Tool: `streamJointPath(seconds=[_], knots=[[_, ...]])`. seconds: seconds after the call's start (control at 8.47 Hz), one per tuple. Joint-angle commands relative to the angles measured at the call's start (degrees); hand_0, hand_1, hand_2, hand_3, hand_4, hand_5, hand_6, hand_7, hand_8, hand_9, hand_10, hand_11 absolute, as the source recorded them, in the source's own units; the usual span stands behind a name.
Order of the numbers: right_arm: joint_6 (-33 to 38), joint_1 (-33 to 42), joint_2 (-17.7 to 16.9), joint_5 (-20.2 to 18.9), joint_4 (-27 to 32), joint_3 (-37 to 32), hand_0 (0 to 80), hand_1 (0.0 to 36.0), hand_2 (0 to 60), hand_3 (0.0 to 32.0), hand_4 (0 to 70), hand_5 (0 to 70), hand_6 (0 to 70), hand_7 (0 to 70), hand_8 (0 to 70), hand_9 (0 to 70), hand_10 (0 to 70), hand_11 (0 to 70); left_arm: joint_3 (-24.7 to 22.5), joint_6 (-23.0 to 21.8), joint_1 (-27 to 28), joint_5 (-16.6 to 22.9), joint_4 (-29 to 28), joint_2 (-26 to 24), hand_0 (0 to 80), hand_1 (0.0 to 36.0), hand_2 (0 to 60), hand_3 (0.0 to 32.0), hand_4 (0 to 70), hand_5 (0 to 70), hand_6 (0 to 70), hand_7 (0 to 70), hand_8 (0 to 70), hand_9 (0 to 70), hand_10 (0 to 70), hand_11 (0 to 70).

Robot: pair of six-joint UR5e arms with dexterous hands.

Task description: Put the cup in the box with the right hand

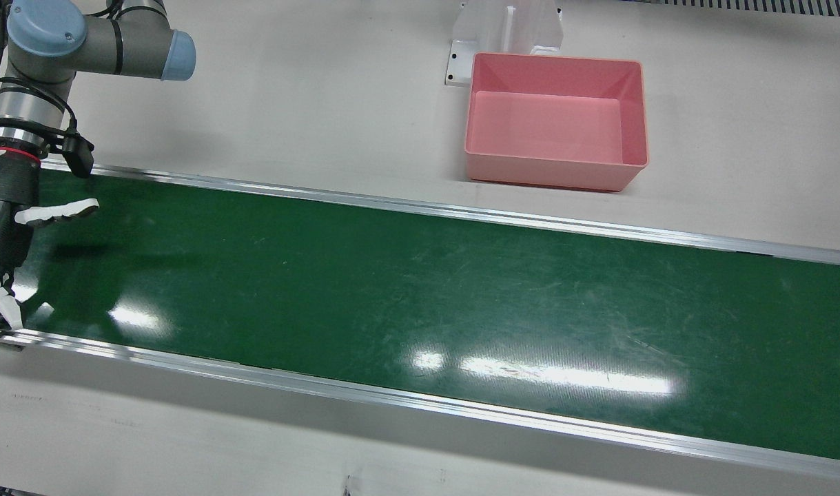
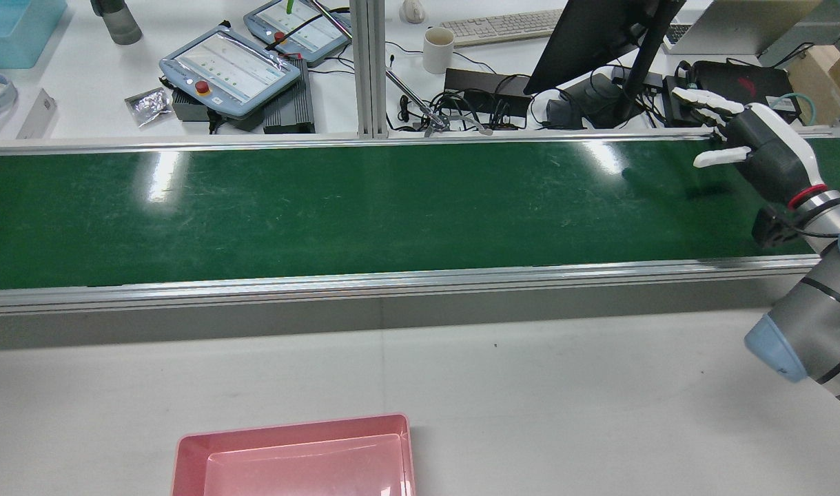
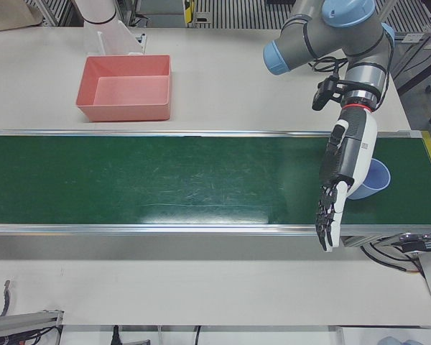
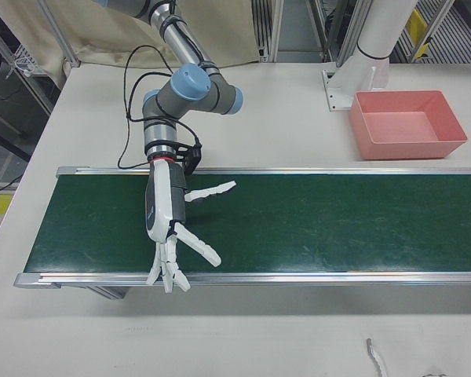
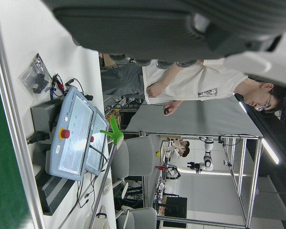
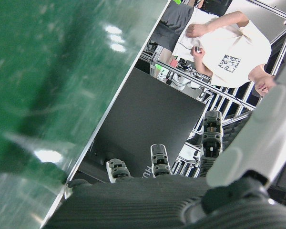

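The long green surface (image 1: pixel 392 275) runs past the empty pink box (image 1: pixel 557 58). The right hand (image 4: pixel 166 228) hovers at one end, fingers (image 4: pixel 212 189) splayed, holding nothing. The blue cup (image 3: pixel 378 180) stands at the opposite end, just beside the nearer, empty, straight-fingered left hand (image 3: pixel 345 169).

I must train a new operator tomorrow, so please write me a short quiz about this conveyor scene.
1. True or false: the pink box already holds a cup.
2. Where is the blue cup? A) held in the right hand; B) on the green belt, next to the left hand; C) on the white table.
3. Fill in: the right hand's fingers are ____ (spread or closed).
Key: 1 false; 2 B; 3 spread.
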Motion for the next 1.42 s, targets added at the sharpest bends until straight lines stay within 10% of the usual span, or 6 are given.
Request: streamJointPath(seconds=[0.0,1.3], knots=[[-0.1,0.0,0.1,0.0,0.0,0.0,44.7,0.0,0.0,32.0,14.4,0.7,0.0,22.9,1.5,7.9,0.0,0.0,0.0,0.0,0.0,0.0,0.0,0.0,0.0,0.0,0.0,0.0,0.0,0.0,0.0,0.0,0.0,0.0,0.0,0.0],[-1.0,-1.0,0.0,0.0,-0.1,0.4,44.1,0.0,0.0,32.0,13.4,0.8,0.0,23.4,1.9,8.6,0.0,0.0,0.0,0.0,0.0,0.0,0.0,0.0,0.0,0.0,0.0,0.0,0.0,0.0,0.0,0.0,0.0,0.0,0.0,0.0]])
